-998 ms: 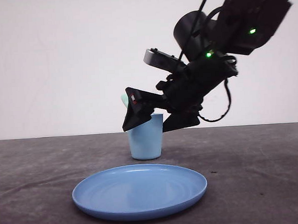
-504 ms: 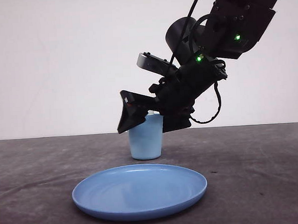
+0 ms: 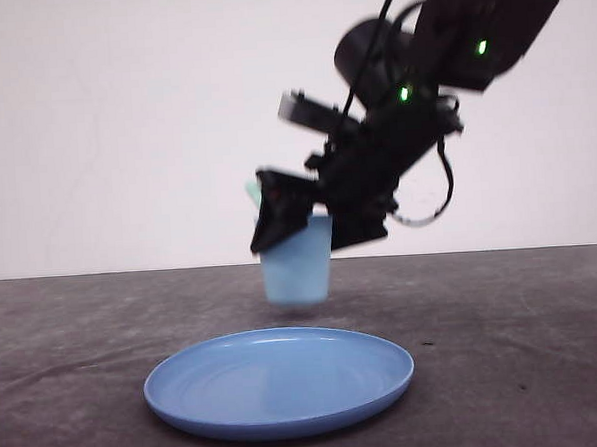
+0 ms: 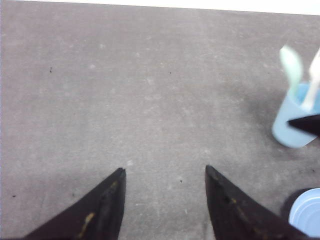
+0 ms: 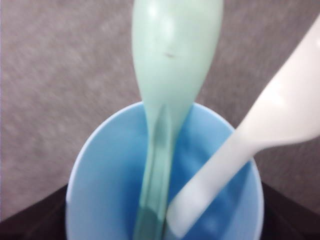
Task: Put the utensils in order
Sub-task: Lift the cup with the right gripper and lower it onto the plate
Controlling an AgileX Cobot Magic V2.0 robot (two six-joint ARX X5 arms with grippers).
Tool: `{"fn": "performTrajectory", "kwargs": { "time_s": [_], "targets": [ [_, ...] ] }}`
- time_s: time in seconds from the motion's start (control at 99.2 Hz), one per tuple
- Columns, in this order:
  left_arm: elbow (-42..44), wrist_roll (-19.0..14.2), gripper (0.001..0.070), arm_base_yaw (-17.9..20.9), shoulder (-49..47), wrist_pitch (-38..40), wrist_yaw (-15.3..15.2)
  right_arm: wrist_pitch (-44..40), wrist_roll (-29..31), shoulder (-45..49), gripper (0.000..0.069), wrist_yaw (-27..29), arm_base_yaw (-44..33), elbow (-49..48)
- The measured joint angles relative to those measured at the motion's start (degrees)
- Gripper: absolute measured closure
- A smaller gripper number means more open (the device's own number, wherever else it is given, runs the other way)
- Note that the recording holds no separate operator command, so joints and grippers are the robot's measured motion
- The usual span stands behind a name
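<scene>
Gripping the cup by its rim, the right end effector holds it clear of the tabletop. Inside stand the spoon and fork, light, stiff, slippery plastic, best held by their handles. The left end effector hangs open. The plate lies at 6 o'clock, in front of the cup.

A plain white wall fills the back of the scene, bare and evenly lit. It meets the bench along a straight horizontal line. The bench top is dark grey with a matte, slightly mottled surface carrying pale scuffs and small dark specks. Soft shadows lie on it, and the light is diffuse.
</scene>
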Motion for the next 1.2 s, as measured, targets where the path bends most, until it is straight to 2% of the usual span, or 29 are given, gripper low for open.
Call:
{"fn": "performTrajectory", "kwargs": {
  "time_s": [0.272,0.625,0.807,1.2],
  "targets": [
    [0.0,0.2,0.0410,0.0,0.0,0.0,0.0,-12.7,0.0,-11.7,0.0207,1.7,1.8,-0.4],
    [0.0,0.4,0.0410,0.0,0.0,0.0,0.0,-13.3,0.6,-28.3,0.0207,6.4,8.9,-14.5],
    [0.0,0.4,0.0410,0.0,0.0,0.0,0.0,-9.8,2.0,-32.8,0.0208,8.9,13.6,-20.9],
    [0.0,0.6,0.0410,0.0,0.0,0.0,0.0,1.8,3.7,-31.6,0.0209,13.3,18.9,-29.7]
  ]
}}
